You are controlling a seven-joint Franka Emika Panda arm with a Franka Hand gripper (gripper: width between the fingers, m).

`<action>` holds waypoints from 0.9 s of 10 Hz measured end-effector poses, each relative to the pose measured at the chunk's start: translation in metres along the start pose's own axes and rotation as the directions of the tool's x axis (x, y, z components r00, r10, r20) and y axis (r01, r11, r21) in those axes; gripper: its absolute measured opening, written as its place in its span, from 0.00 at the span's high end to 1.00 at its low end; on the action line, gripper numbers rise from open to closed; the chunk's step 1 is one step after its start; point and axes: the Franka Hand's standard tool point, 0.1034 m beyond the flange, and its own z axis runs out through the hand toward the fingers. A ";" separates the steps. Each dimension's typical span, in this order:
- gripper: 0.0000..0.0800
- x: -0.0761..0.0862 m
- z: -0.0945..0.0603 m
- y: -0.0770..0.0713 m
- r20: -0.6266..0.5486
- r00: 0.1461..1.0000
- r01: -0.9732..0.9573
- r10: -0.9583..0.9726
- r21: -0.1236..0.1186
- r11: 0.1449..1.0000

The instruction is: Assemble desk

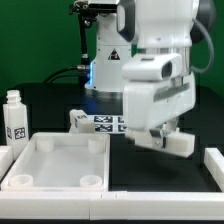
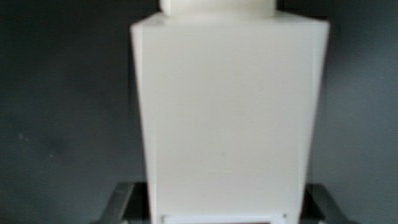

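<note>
The desk top (image 1: 60,160), a white rimmed tray with round corner sockets, lies at the front on the exterior view's left. One white leg (image 1: 14,115) with square tags stands upright to its left. My gripper (image 1: 167,136) hangs to the tray's right, low over the table, and is shut on another white leg (image 1: 180,144). In the wrist view this leg (image 2: 228,100) fills the middle of the frame, running away from the gripper (image 2: 226,205). A dark finger (image 2: 128,200) presses on each side of it.
The marker board (image 1: 105,122) lies flat behind the tray, in front of the robot base (image 1: 108,55). A white part (image 1: 213,162) lies at the exterior view's right edge, and another white piece (image 1: 5,156) at the left edge. The table is black.
</note>
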 end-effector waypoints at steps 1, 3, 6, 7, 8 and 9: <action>0.67 0.009 -0.016 -0.006 -0.002 0.998 -0.067 0.067 -0.008 0.998; 0.67 0.025 -0.030 -0.011 -0.039 0.998 -0.043 0.041 -0.035 0.998; 0.67 0.023 -0.026 -0.014 -0.034 0.998 -0.060 0.059 -0.028 0.998; 0.67 0.023 -0.020 -0.039 -0.034 0.968 -0.250 0.250 -0.009 0.968; 0.67 0.026 -0.026 -0.068 -0.015 0.941 -0.338 0.338 0.001 0.941; 0.67 0.033 -0.037 -0.090 -0.026 0.916 -0.401 0.400 0.001 0.916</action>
